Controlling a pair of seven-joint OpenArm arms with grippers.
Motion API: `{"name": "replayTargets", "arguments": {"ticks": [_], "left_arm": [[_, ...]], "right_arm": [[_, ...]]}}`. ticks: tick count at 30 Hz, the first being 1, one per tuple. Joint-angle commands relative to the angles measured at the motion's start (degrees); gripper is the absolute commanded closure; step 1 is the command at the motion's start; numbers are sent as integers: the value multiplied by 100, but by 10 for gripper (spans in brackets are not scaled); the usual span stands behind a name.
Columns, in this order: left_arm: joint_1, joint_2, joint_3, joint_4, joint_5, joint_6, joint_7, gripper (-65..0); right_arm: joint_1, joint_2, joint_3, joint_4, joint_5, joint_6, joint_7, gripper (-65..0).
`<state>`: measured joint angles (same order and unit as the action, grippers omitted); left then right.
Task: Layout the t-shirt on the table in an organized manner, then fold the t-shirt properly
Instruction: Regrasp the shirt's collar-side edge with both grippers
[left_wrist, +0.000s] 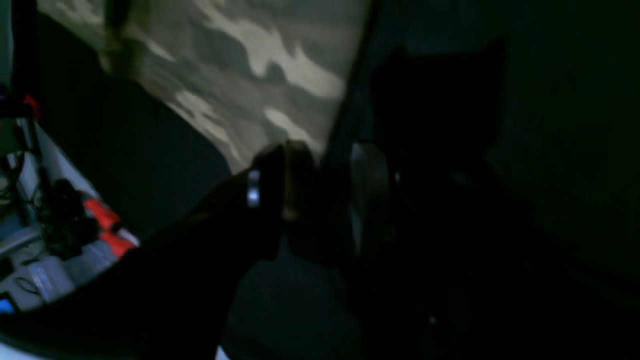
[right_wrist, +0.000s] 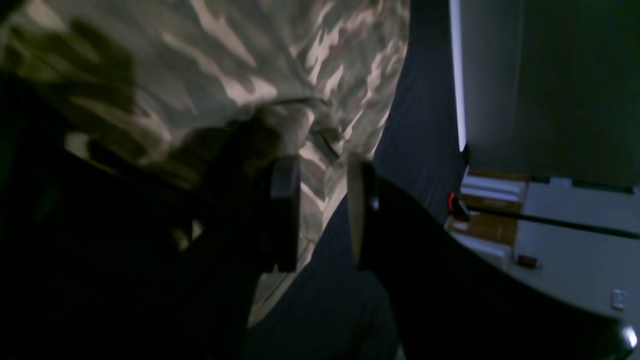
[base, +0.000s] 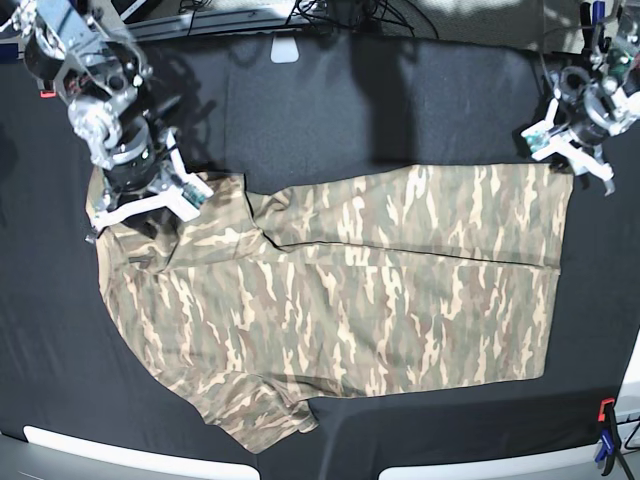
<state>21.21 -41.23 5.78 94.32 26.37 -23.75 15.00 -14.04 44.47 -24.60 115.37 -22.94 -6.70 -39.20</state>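
t-shirt (base: 340, 300): camouflage, partly folded over on the black surface (base: 330, 110), no readable print | left gripper (base: 570, 155): parted, empty, at hem corner | right gripper (base: 150, 205): parted, empty, over sleeve end

1. The t-shirt (base: 340, 300) sleeve end is hidden under the right gripper (base: 147, 200).
2. Both wrist views are dark.
3. The table (base: 330, 100) is cut off at the left and right edges.
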Motion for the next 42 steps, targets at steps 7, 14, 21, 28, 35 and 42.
{"name": "replayTargets", "arguments": {"ticks": [7,14,21,28,35,42], "left_arm": [[-192,-57,109,-671,402,162,-28,-203],[-219,-55,107,-916,424,186,-400,-43],[-216,177,107,-955,404,188,-308,0],[-232,680,107,-955,426,188,-310,0],[-249,691,103,-955,426,188,-308,0],[-264,688,103,-955,426,188,-310,0]], "right_arm": [[-238,74,63,208,-409,-192,-50,-159],[-457,74,63,205,-389,-245,-444,-159],[-619,-15,63,184,-321,-144,-372,-170],[-595,-146,63,-503,-365,240,-129,-297],[-372,-144,63,-1226,-557,240,-107,-297],[-83,-146,63,-1849,-540,245,96,-297]]}}
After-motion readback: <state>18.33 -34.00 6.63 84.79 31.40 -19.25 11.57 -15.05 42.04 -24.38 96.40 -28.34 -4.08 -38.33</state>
